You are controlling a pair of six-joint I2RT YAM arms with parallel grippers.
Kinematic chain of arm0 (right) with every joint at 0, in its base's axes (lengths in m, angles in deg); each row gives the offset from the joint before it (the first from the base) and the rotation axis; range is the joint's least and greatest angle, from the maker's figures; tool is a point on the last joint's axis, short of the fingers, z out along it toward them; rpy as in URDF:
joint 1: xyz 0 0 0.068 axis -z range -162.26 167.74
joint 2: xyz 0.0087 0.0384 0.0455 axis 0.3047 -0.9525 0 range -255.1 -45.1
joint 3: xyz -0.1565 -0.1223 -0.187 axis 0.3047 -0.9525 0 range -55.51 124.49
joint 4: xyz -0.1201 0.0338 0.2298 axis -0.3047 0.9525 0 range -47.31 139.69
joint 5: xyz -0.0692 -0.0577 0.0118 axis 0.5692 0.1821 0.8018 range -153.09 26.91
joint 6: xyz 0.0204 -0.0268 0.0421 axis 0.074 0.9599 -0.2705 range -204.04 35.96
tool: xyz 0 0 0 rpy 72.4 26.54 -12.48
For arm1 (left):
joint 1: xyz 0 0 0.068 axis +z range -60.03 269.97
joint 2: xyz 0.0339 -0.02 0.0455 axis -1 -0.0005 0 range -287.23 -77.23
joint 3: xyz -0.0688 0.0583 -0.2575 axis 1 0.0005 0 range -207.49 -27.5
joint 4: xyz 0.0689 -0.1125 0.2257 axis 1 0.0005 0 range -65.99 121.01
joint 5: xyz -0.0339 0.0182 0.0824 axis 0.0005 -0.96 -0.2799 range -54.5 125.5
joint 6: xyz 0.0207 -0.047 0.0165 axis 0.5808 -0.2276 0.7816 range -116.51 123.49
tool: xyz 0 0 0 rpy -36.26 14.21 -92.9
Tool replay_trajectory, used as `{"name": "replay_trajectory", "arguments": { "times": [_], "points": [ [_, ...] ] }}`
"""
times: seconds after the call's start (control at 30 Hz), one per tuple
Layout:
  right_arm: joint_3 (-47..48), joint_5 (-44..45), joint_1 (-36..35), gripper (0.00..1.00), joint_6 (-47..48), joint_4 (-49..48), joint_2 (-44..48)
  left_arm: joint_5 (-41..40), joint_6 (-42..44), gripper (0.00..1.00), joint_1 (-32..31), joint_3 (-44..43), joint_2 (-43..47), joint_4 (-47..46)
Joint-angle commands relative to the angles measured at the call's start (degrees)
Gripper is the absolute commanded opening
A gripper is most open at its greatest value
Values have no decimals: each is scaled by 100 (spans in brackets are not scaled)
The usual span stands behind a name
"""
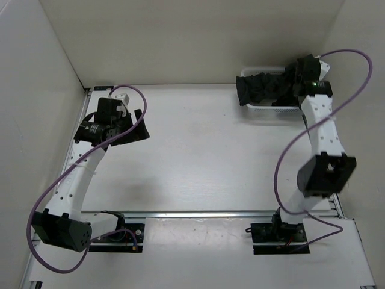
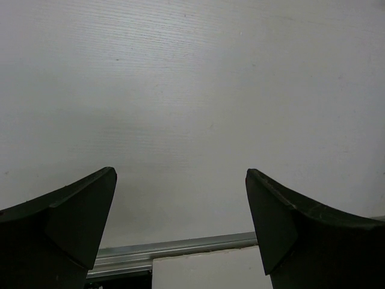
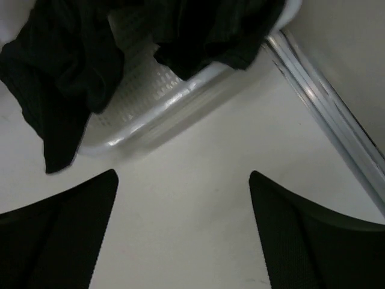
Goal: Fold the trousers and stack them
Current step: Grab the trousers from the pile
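Trousers point(image 1: 261, 87) lie crumpled in a white basket point(image 1: 274, 110) at one o'clock on the surface point(image 1: 204, 156), right jaws spread empty beside it, apparently poised to grab, while left jaws hang open at ten o'clock.

— Kind of place?
— A robotics lab test cell is indicated. A white table point(image 1: 198, 150) is boxed in by plain white panels point(image 1: 192, 36) across the top and down the left of the frame.
— Supporting evidence?
— A left arm point(image 1: 75, 182) and a right arm point(image 1: 322, 129) are seen mounted at an aluminium rail point(image 1: 198, 213) along the lower edge. Purple cables point(image 1: 277, 173) are left looped in the open. A white mesh basket point(image 1: 274, 110) is noted at upper right. Bare, uniform surfaces are recorded throughout.
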Motion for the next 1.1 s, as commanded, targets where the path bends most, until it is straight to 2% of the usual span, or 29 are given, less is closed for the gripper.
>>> {"name": "replay_trajectory", "arguments": {
  "times": [0.0, 0.07, 0.17, 0.2, 0.27, 0.3, 0.33, 0.37, 0.43, 0.47, 0.5, 0.57, 0.7, 1.0, 1.03, 1.07],
  "points": [
    [1464, -516, 304, 99, 100, 386, -1473, -184, 190, 100, -10, -105, 9, -17],
    [2551, -569, 488, 100, -15, 643, -2384, -263, 190, 100, -10, -210, -123, -17],
    [3163, -771, 743, 100, -234, 794, -3188, -368, 190, 100, -10, -281, -351, 36],
    [3408, -824, 796, 96, -305, 794, -3338, -430, 190, 100, -10, -333, -352, 88],
    [3794, -1043, 867, 79, -384, 672, -3934, -483, 138, 100, -10, -333, -474, 88],
    [3954, -1044, 867, 79, -384, 671, -3937, -561, 137, 100, -10, -333, -475, 88],
    [4077, -1044, 867, 74, -384, 567, -4146, -562, 137, 100, -10, -333, -527, 88],
    [4165, -1044, 867, 62, -271, 487, -4209, -632, 137, 100, -10, -333, -580, 88],
    [4280, -983, 867, 45, -270, 381, -4210, -685, 137, 100, -10, -447, -580, 159],
    [4280, -983, 867, 25, -270, 320, -4157, -685, 137, 100, -10, -448, -580, 220],
    [4280, -922, 815, 13, -270, 259, -4078, -685, 85, 100, -10, -500, -580, 220],
    [4176, -545, 753, 0, -270, 153, -3692, -685, 84, 100, -10, -570, -580, 220],
    [3692, -446, 525, 0, 55, -382, -2718, -493, -91, 100, -10, -623, -466, 220],
    [3446, -1070, 471, 2, 231, -322, -1162, -342, -276, 100, -10, -623, 140, 220],
    [3445, -1070, 471, 37, 283, -322, -1160, -290, -276, 100, -10, -623, 254, 220],
    [3445, -1070, 471, 60, 379, -322, -1160, -290, -276, 100, -10, -623, 255, 272]
  ]
}}
